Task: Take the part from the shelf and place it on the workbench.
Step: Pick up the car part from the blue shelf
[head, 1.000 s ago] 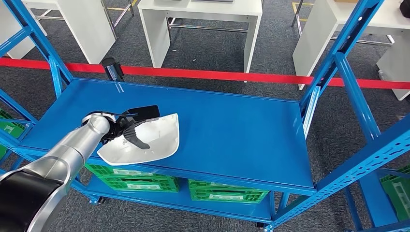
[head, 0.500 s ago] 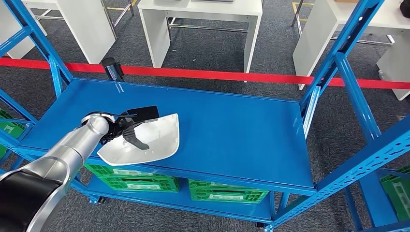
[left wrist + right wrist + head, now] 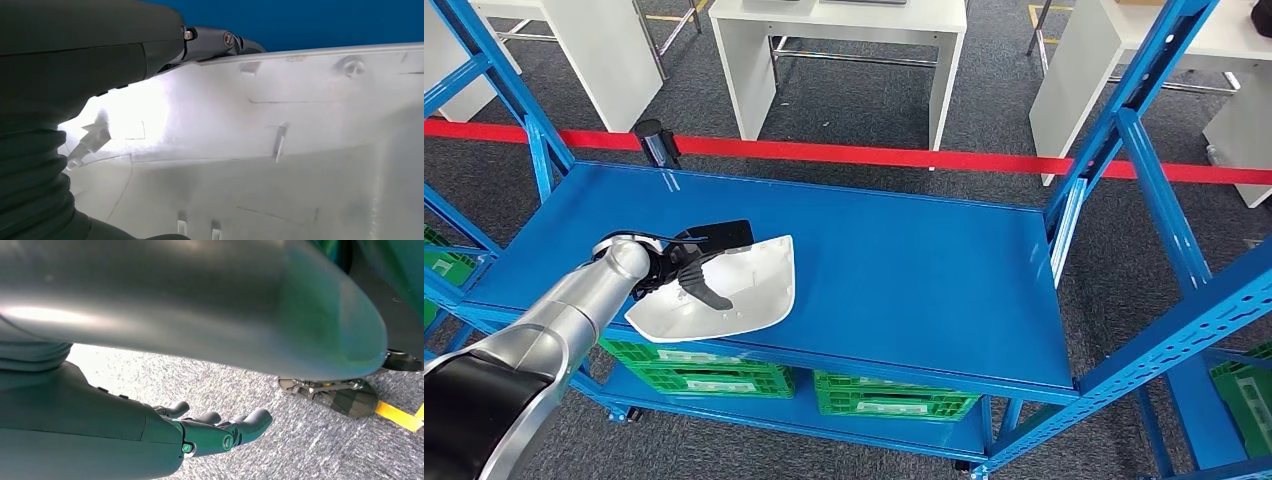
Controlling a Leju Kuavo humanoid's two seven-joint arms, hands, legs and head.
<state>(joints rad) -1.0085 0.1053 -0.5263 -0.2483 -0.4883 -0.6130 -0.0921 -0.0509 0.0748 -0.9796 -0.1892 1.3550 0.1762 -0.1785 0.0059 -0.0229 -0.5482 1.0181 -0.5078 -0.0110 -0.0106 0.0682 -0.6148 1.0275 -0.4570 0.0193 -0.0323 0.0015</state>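
From the head camera, the left hand (image 3: 686, 268) grips the white part (image 3: 742, 290) at its back left edge, thumb lying over its top, dark fingers behind. The part rests on the blue shelf (image 3: 904, 270), near the front left. The left wrist camera adds the part's ribbed inner face (image 3: 280, 150). The right hand (image 3: 215, 432) hangs over grey carpet (image 3: 320, 440), fingers loosely curled, holding nothing.

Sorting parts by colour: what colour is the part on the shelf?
White; the part shows best in the head view.
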